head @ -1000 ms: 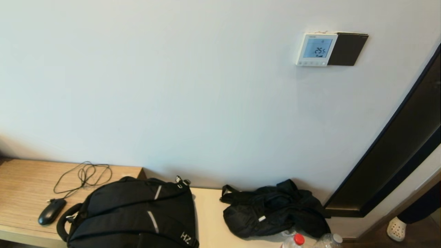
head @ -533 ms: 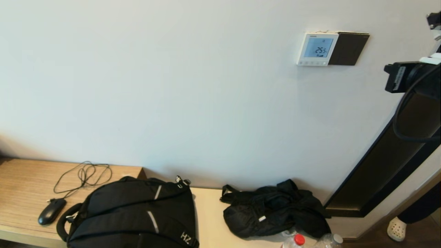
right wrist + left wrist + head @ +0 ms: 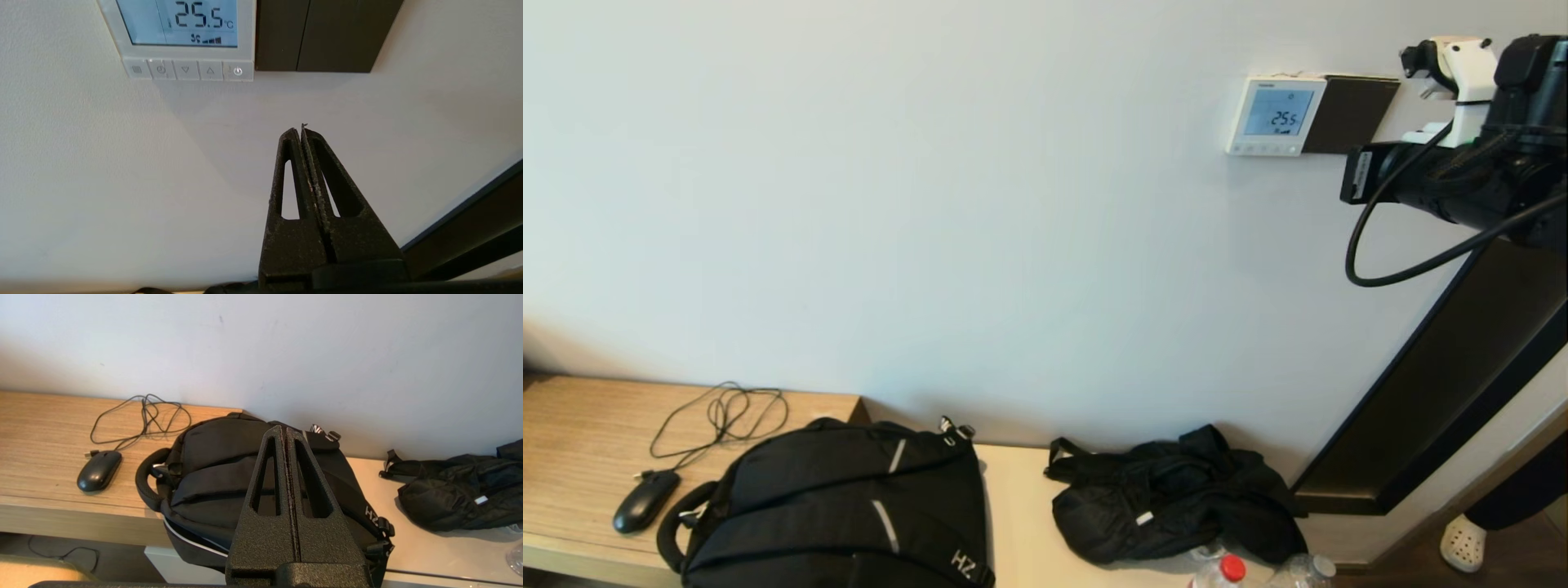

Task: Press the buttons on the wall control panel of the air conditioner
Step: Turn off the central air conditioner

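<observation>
Fingers of my right gripper were pinched together to make one poking tip, empty. It sat at five o'clock from the button row, not touching. My left gripper, also pinched and empty, waited over the backpack.

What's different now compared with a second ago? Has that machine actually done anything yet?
The right arm has swung in from the right edge of the head view, bringing its closed right end effector toward the wall control panel, with nothing grasped or pressed yet. The display still reads 25.5. The backpack, mouse and left end effector have not moved.
</observation>
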Controlling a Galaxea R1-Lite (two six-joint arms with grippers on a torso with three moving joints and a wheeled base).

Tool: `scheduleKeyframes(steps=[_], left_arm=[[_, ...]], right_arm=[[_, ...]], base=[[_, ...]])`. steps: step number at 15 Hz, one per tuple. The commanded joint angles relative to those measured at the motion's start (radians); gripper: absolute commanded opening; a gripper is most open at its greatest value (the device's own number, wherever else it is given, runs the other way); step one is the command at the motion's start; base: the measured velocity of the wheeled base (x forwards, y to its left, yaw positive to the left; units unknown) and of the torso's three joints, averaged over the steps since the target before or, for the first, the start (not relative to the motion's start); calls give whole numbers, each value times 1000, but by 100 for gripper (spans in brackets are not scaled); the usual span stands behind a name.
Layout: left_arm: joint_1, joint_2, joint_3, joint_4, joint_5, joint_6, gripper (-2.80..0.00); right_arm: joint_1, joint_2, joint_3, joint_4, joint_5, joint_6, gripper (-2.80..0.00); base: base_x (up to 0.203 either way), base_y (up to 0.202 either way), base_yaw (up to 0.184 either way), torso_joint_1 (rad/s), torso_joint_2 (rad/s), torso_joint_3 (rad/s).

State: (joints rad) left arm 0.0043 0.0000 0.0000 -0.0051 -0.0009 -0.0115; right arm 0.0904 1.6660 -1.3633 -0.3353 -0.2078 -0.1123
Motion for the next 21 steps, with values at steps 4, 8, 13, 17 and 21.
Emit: scheduleKeyframes(steps=[4, 8, 13, 17, 21], left_arm=[[0, 0, 0, 0, -1, -1, -280], [0, 0, 0, 0, -1, -1, -280], [0, 0, 0, -1, -1, -1, -280], [0, 0, 0, -1, -1, -1, -280], [0, 0, 0, -1, -1, -1, -280]], right_arm=[[28, 99, -113, 5, -30, -5, -280], [37, 149, -163, 4, -36, -24, -280], [37, 187, -215, 6, -51, -32, -280], [37, 209, -244, 7, -52, -40, -280], [38, 227, -252, 6, -52, -39, -280]], base=[[0, 0, 0, 0, 0, 0], [0, 0, 0, 0, 0, 0], [0, 0, 0, 0, 0, 0], [0, 0, 0, 0, 0, 0], [0, 0, 0, 0, 0, 0]])
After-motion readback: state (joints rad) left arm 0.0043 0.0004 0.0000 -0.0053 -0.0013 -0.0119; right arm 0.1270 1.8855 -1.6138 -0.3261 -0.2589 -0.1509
